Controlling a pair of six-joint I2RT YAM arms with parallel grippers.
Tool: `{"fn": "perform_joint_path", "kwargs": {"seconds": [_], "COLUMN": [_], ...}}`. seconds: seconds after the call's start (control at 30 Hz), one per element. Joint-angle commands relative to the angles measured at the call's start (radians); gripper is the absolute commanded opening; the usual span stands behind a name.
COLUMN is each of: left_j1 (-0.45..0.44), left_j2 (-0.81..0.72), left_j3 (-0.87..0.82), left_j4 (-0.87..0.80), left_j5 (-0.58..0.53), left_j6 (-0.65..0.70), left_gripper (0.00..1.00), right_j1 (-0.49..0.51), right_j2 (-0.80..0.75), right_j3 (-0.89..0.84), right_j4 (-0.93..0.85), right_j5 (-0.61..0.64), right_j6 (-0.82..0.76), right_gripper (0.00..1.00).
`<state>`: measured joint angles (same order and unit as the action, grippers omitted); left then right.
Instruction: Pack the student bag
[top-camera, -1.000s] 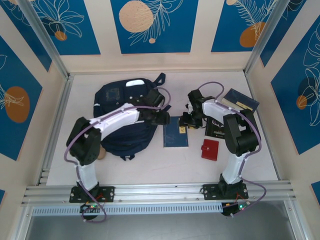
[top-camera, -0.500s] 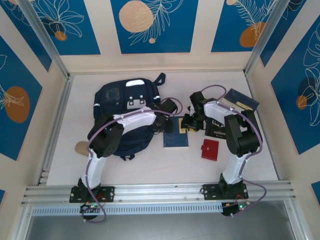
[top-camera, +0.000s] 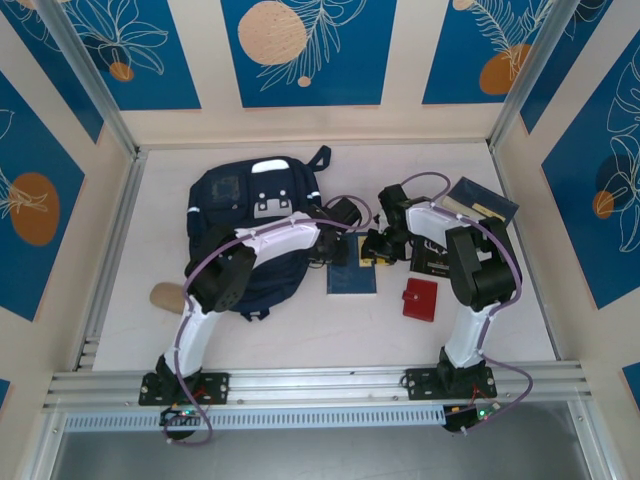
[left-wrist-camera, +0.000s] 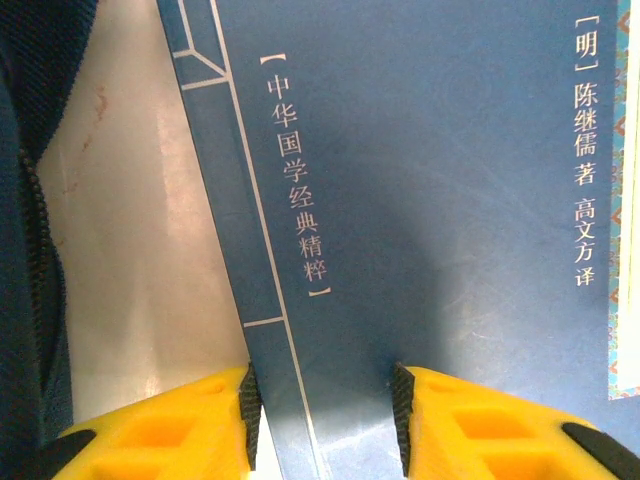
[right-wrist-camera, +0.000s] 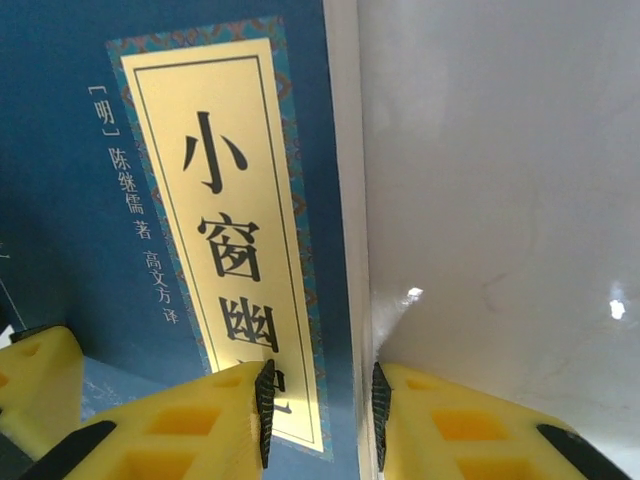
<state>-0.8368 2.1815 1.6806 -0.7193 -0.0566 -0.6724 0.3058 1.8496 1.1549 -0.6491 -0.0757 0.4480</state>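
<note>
Two hands at one blue booklet, with the student bag alongside.
From above, the left hand (top-camera: 338, 250) and right hand (top-camera: 374, 245) faced each other across the far end of the blue booklet (top-camera: 352, 278) on the tabletop (top-camera: 300, 330). The student bag (top-camera: 245, 215) lay flat just outboard of the left hand, beneath its arm. At the left wrist, the fingers (left-wrist-camera: 480, 430) straddled the booklet's spine edge, with bag fabric beyond the outer finger; I could not tell whether they gripped. At the right wrist, the fingers stood apart across the booklet's opposite edge, one pad on its gold label (right-wrist-camera: 220, 220) and the other against the page side.
</note>
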Motion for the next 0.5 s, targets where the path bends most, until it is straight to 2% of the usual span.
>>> {"fn": "perform_joint_path", "kwargs": {"seconds": [0.0, 0.07, 0.27, 0.47], "left_j1": [-0.008, -0.008, -0.007, -0.004], "left_j2": [0.068, 0.072, 0.073, 0.053], "left_j3": [-0.004, -0.007, -0.012, -0.01], "left_j4": [-0.043, -0.043, -0.034, -0.026], "left_j5": [-0.012, -0.011, -0.005, 0.008], "left_j6": [0.002, 0.0, -0.001, 0.004], "left_gripper": [0.38, 0.38, 0.36, 0.35], "right_j1": [0.019, 0.015, 0.003, 0.001], "right_j2": [-0.005, -0.036, -0.093, -0.108], "right_j3": [0.016, 0.008, 0.003, -0.015], "right_j4": [-0.028, -0.005, 0.013, 0.005], "right_j5": [-0.107, -0.158, -0.197, -0.141], "right_j6": [-0.012, -0.004, 0.014, 0.033], "right_gripper": [0.33, 0.31, 0.26, 0.15]}}
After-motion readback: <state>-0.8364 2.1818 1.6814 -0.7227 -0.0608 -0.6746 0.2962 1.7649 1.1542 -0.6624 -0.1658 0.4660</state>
